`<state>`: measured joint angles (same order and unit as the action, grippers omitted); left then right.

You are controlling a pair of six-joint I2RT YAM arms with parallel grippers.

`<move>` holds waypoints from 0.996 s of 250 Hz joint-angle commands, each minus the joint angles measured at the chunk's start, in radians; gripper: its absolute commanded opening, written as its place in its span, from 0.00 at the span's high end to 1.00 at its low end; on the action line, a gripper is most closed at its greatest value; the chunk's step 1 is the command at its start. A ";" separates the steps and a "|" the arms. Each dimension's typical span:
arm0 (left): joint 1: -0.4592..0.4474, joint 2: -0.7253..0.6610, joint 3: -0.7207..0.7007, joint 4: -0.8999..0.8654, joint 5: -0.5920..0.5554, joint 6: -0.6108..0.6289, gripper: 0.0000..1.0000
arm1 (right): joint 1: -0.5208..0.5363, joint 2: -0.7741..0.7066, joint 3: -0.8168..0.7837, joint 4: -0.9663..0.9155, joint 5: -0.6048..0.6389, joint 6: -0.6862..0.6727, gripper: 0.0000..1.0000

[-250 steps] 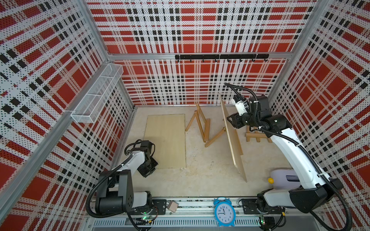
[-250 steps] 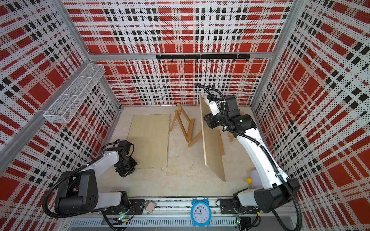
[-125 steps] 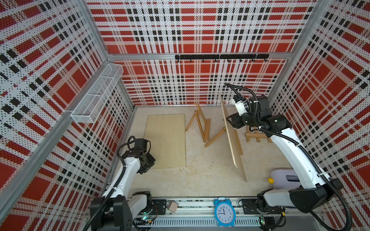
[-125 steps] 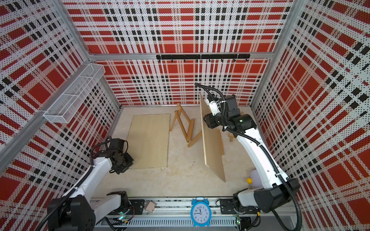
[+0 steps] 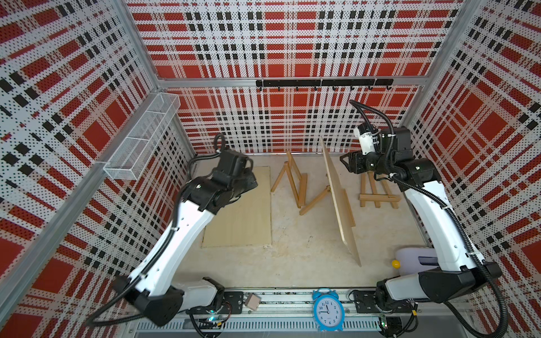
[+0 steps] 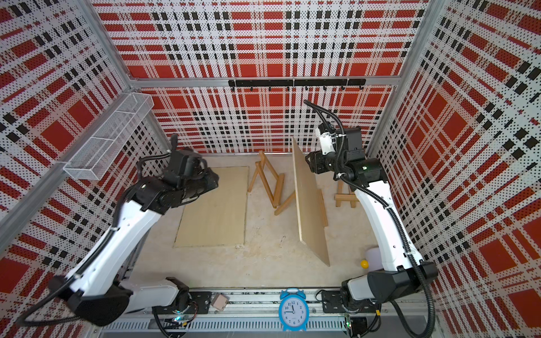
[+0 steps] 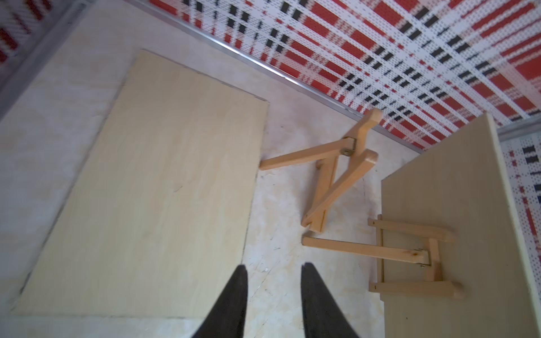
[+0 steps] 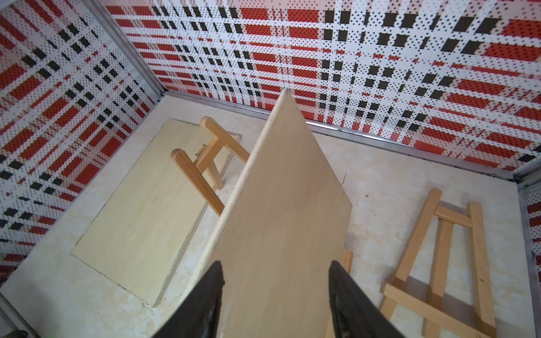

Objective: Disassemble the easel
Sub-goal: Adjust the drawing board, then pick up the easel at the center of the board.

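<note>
Board (image 5: 339,202) noted mid-floor, stood on a long edge, nearly upright. It is leaned on easel (image 7: 380,248), whose rear leg is stuck out toward the left arm's side. The board's long axis is run from back wall toward front rail.

Right gripper (image 8: 275,264) is seen part open at the board's far top end, nothing clamped; contact cannot be told. Left gripper (image 7: 273,266) is parted, empty, hung over flat board (image 5: 243,210).

Risks judged:
- Board is unheld, so a nudge could tip it off the easel.
- A grip taken at one end could let the long board swing or slip.
</note>
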<state>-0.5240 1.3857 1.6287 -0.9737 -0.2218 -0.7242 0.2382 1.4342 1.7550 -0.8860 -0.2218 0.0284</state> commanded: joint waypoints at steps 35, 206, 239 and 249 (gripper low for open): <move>-0.024 0.386 0.272 0.095 0.101 0.079 0.64 | -0.005 0.046 0.088 -0.005 -0.039 0.065 0.41; -0.017 0.521 0.340 0.230 0.124 0.113 0.60 | -0.005 0.104 0.114 0.019 0.013 0.095 0.41; -0.004 0.524 0.333 0.252 0.155 0.115 0.60 | -0.005 0.111 0.111 0.025 0.007 0.103 0.41; -0.004 0.532 0.342 0.253 0.165 0.119 0.60 | -0.004 0.111 0.111 0.026 0.006 0.107 0.41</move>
<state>-0.5350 1.9411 1.9621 -0.7712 -0.0822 -0.6216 0.2306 1.5406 1.8381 -0.8944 -0.2142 0.1219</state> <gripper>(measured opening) 0.399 0.588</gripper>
